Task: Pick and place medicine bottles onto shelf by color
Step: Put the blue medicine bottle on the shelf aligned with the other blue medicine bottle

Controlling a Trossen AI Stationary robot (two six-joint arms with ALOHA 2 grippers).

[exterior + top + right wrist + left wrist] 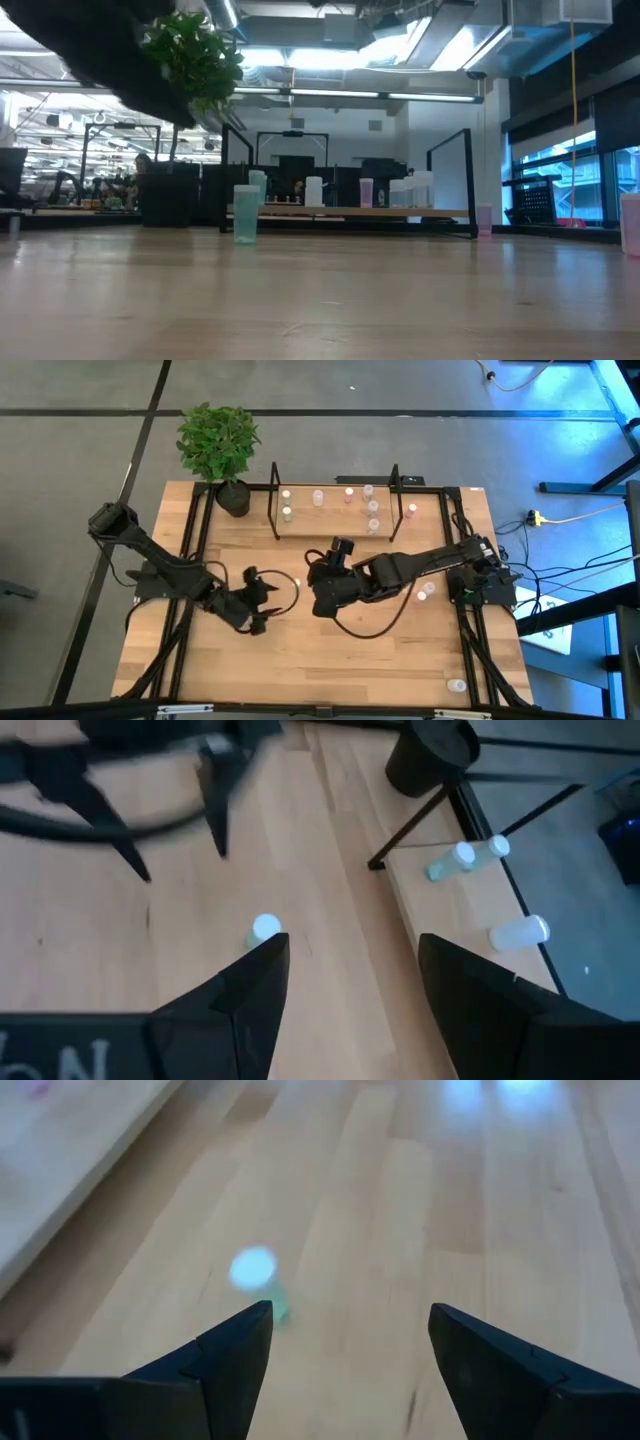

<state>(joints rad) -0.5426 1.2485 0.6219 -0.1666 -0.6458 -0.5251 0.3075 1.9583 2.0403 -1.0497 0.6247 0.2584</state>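
Observation:
A small green-tinted bottle with a white cap (pixel 297 582) stands upright on the tabletop between my two grippers; it also shows in the low view (pixel 245 215). My left gripper (pixel 268 600) is open, and the bottle (pixel 257 1276) stands just beyond its fingertips (pixel 350 1320). My right gripper (pixel 313 590) is open too and hangs above the table, with the same bottle (pixel 265 928) just past one fingertip (pixel 352 945). The shelf (pixel 335 538) stands at the far side and carries several bottles (pixel 318 497) upright.
A potted plant (pixel 222 450) stands at the far left beside the shelf. Loose bottles stand on the table at right (pixel 425 590), near the front right corner (pixel 457 684) and past the shelf's right end (pixel 412 510). Black rails (pixel 190 540) run along both sides.

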